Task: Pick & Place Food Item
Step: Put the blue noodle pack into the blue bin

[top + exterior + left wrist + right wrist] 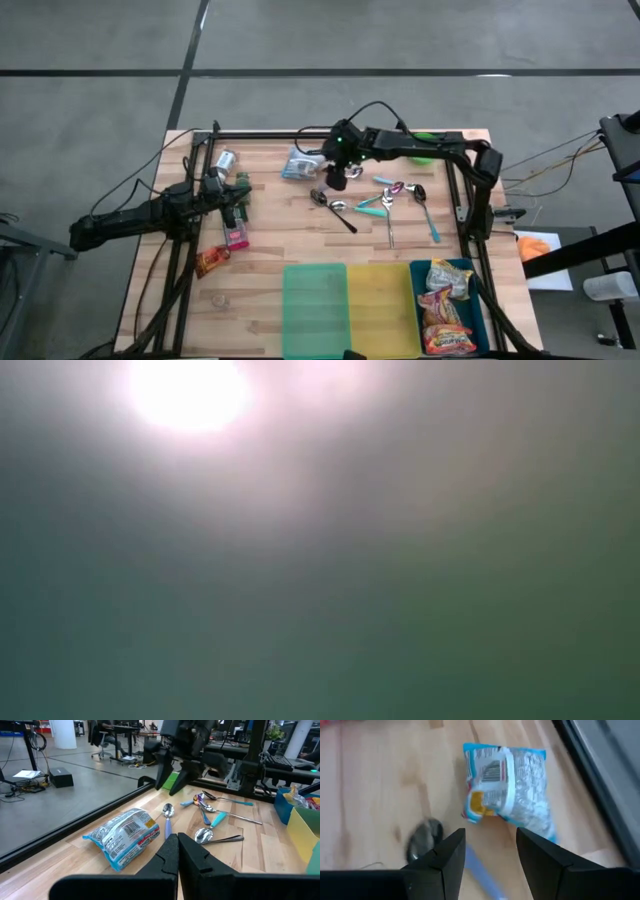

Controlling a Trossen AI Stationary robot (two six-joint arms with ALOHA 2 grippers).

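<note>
Snack packet (pixel 298 164) flat upper centre; right pincer (pixel 336 180) open just beside, poised for pickup; left pincer (pixel 236 213) closed, waiting left.

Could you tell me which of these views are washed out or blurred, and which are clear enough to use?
Low view: unusable, only a glare spot over a murky haze. Right wrist view: soft with blur, though the packet and open right gripper read. Left wrist and high views: clear; the packet and spoons look crisp.

Even overhead light, low view blurred out with white glare, right wrist view motion-smeared
</note>
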